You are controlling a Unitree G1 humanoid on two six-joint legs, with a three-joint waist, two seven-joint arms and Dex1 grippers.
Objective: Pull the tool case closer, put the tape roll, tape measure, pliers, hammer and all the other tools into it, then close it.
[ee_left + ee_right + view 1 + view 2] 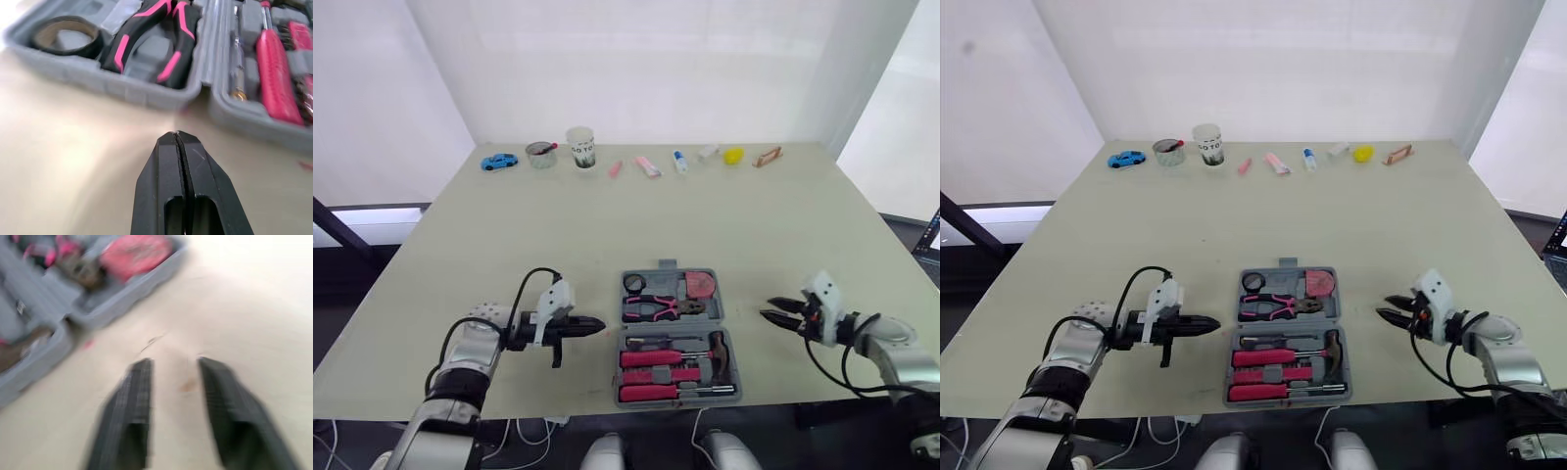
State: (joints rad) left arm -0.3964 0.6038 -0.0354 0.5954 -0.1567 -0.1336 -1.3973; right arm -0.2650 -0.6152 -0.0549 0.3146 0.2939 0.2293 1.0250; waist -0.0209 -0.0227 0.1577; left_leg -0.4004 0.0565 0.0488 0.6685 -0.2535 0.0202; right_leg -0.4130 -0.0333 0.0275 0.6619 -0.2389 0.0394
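The grey tool case (729, 323) lies open near the table's front edge. Its far half holds a black tape roll (635, 284), pink-handled pliers (656, 307) and a pink tape measure (701, 286). Its near half holds a hammer (717, 350) and a pink-handled screwdriver (654, 358). My left gripper (599, 326) is shut and empty, just left of the case, pointing at its side wall (122, 88). My right gripper (770, 310) stands open and empty, right of the case, a short gap from it.
Along the table's far edge stand a blue toy car (499, 162), a small tin (541, 155), a paper cup (580, 147), pink items (646, 165), a small bottle (680, 162), a yellow object (733, 155) and a brown piece (768, 157). Bare tabletop lies between them and the case.
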